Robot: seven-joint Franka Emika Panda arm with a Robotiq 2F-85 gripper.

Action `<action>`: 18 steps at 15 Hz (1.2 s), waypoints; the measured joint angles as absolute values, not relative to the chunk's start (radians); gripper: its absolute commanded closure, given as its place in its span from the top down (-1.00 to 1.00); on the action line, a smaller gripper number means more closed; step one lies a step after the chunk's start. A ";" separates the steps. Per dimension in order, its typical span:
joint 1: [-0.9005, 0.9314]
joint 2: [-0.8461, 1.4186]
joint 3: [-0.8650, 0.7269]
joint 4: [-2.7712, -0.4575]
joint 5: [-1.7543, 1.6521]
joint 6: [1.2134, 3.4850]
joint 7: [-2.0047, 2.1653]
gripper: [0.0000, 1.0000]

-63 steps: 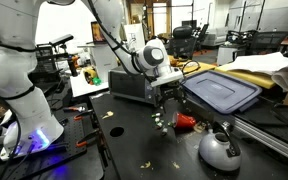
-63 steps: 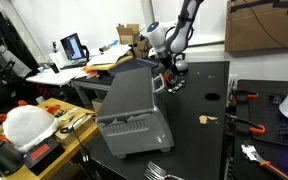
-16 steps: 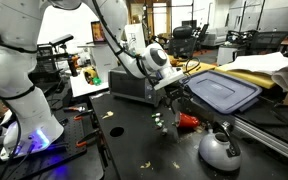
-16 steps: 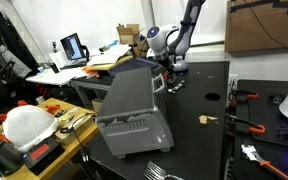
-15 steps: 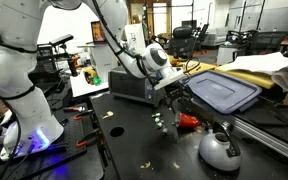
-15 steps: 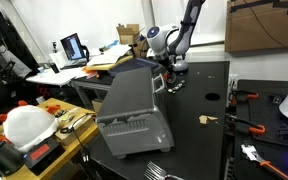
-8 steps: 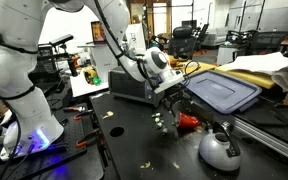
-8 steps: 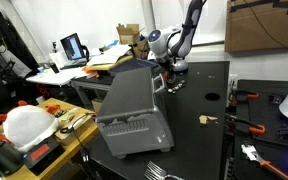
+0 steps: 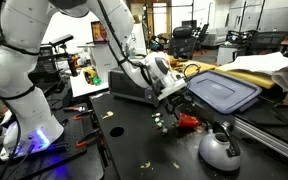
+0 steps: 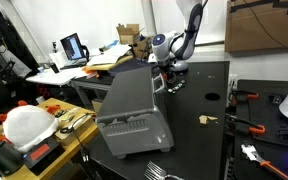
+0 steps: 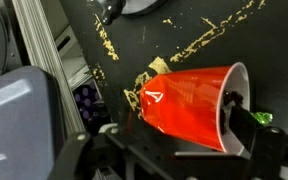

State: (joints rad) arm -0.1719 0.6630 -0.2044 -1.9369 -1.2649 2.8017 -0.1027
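Observation:
A red plastic cup (image 11: pixel 184 105) with a white inside lies on its side on the black table, its mouth toward the right of the wrist view. My gripper (image 11: pixel 179 140) stands open low over it, so the cup sits between the spread fingers. The right fingertip (image 11: pixel 242 112) is dark and sits at the cup's rim. In an exterior view the gripper (image 9: pixel 174 108) hangs just above the table beside the red cup (image 9: pixel 187 121). The wrist and gripper (image 10: pixel 169 72) also show behind the grey appliance in an exterior view.
A grey box-like appliance (image 9: pixel 132 88) stands behind the gripper, and a blue-grey lidded bin (image 9: pixel 222 92) sits close beside it. A silver-grey rounded kettle-like object (image 9: pixel 219 150) is at the table's front. Yellowish crumbs (image 11: pixel 199 42) litter the tabletop. A metal rail (image 11: pixel 42 50) runs alongside.
The arm has leaned further over and the gripper has come down slightly toward the red cup. The jaws have stayed wide; the cup has not moved.

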 measured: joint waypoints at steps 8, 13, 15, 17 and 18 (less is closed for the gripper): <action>-0.154 0.690 -0.246 -1.897 -1.490 2.824 0.094 -0.77; -0.148 0.690 -0.246 -1.895 -1.549 2.824 0.154 -1.00; -0.148 0.690 -0.246 -1.893 -1.557 2.824 0.166 -0.98; -0.148 0.690 -0.246 -1.892 -1.558 2.824 0.167 -0.98; -0.148 0.689 -0.246 -1.892 -1.558 2.824 0.167 -0.98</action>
